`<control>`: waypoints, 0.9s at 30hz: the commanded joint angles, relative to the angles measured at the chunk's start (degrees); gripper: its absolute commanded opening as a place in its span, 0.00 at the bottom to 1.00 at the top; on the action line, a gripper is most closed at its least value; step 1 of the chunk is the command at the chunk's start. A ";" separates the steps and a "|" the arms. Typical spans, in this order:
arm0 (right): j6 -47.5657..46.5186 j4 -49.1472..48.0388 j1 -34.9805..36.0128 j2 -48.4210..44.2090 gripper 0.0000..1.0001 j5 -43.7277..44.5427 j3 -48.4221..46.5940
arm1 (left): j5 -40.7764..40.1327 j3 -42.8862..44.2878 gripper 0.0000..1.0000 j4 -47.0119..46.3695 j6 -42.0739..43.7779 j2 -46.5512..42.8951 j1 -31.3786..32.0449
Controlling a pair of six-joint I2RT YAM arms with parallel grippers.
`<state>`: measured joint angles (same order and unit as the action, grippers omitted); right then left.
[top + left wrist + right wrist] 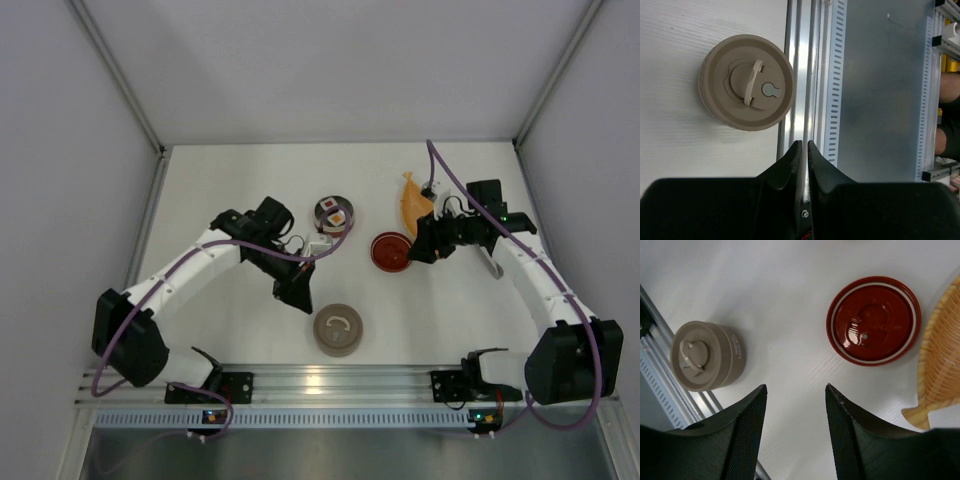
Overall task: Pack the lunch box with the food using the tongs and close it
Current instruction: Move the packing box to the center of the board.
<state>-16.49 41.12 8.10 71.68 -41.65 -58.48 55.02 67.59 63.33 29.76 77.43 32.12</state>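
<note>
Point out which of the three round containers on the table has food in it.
The open tin at the back, holding the food pieces. The beige tin at the front is lidded, and the red dish shows nothing inside.

The food [333, 212] sits inside the open round tin [347, 227].

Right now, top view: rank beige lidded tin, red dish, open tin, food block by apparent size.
1. beige lidded tin
2. red dish and open tin: look about alike, not ranking them
3. food block, sitting inside the open tin
</note>
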 commanded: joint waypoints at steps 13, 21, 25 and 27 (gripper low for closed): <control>-15.67 9.06 -2.74 -2.07 0.46 14.13 -1.02 | 1.93 8.08 0.12 -6.02 -4.88 19.68 12.27; -21.12 9.68 -3.97 -3.56 0.46 14.75 0.21 | 1.14 8.26 0.12 -11.38 -7.43 27.25 12.44; -22.62 10.38 -4.23 -3.56 0.48 13.88 0.82 | -2.19 7.73 0.16 -14.89 -10.41 27.34 12.35; -22.97 9.77 -4.23 -3.65 0.48 13.61 1.35 | -5.52 7.03 0.22 -18.05 -12.00 27.07 12.35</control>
<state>-36.80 49.47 4.97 69.49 -27.00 -57.98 52.58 74.26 51.40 20.73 105.60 44.31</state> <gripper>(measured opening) 0.479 0.210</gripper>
